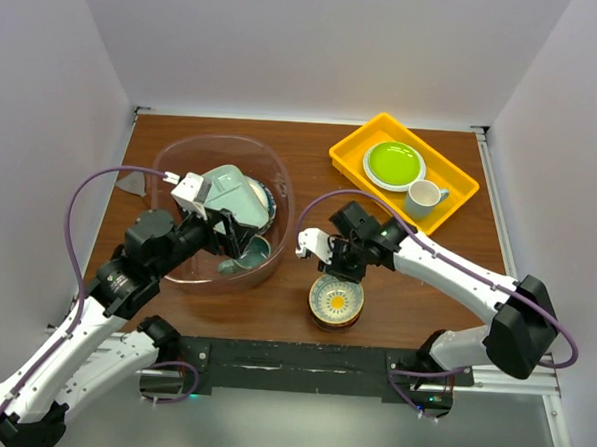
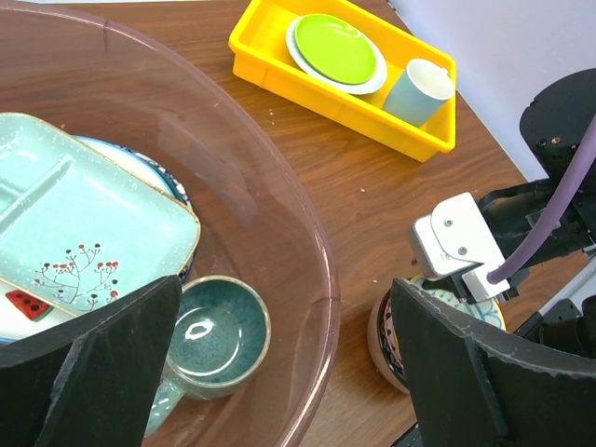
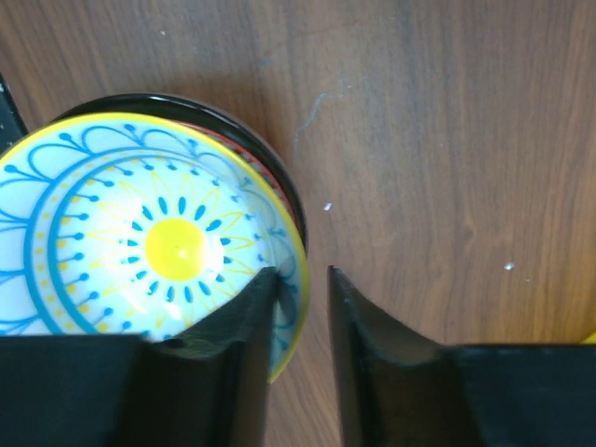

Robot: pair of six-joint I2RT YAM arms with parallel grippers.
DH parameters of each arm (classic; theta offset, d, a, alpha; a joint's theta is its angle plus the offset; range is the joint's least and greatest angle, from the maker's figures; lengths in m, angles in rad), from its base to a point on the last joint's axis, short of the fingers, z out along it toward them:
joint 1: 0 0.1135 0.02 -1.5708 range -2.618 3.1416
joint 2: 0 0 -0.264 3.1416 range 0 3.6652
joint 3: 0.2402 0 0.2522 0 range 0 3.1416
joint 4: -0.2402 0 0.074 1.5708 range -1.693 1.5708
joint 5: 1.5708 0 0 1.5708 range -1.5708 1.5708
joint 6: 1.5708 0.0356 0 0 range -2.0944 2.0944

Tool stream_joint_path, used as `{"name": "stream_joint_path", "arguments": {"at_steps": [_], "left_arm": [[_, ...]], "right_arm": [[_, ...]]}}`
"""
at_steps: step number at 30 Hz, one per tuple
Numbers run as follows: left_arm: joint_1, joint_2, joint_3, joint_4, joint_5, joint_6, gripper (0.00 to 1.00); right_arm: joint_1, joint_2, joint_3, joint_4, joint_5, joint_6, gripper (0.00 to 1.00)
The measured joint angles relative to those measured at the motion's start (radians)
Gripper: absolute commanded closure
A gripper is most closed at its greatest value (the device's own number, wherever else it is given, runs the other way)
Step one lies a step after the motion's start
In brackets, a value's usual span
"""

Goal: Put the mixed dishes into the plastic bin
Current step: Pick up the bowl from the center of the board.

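The top bowl (image 3: 177, 247) has a yellow centre ringed with blue petals (its rim yellow too); the mint dish (image 2: 93, 214) bears red berries; the tray (image 2: 326, 98) is yellow.

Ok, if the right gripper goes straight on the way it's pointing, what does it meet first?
Probably the rim of the yellow-edged bowl; the right gripper straddles it, with bare table just beyond, though depth is unclear.

Open gap between plastic bin (image 1: 285, 193) and bowl stack (image 1: 335, 301), yellow tray (image 1: 357, 132) occupying far right corner

Overhead looks down; close wrist views share the bowl stack (image 1: 335, 301)
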Motion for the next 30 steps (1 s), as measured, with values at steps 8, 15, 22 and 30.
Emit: {"name": "stream_joint_path", "arguments": {"at_steps": [8, 15, 22, 30], "left_arm": [[0.0, 0.0, 0.0, -0.006, 0.0, 0.0, 0.0], [0.0, 0.008, 0.0, -0.006, 0.003, 0.0, 0.0], [0.0, 0.039, 0.0, -0.005, 0.029, 0.0, 0.0], [0.0, 0.062, 0.0, 0.006, 0.08, 0.0, 0.0]], "right_arm": [[0.003, -0.028, -0.005, -0.002, -0.043, 0.004, 0.96], [-0.019, -0.062, -0.004, -0.015, -0.09, -0.006, 0.99], [-0.098, -0.108, 0.001, -0.043, -0.211, -0.018, 1.0], [-0.253, -0.141, 0.008, -0.076, -0.404, -0.03, 1.0]]}}
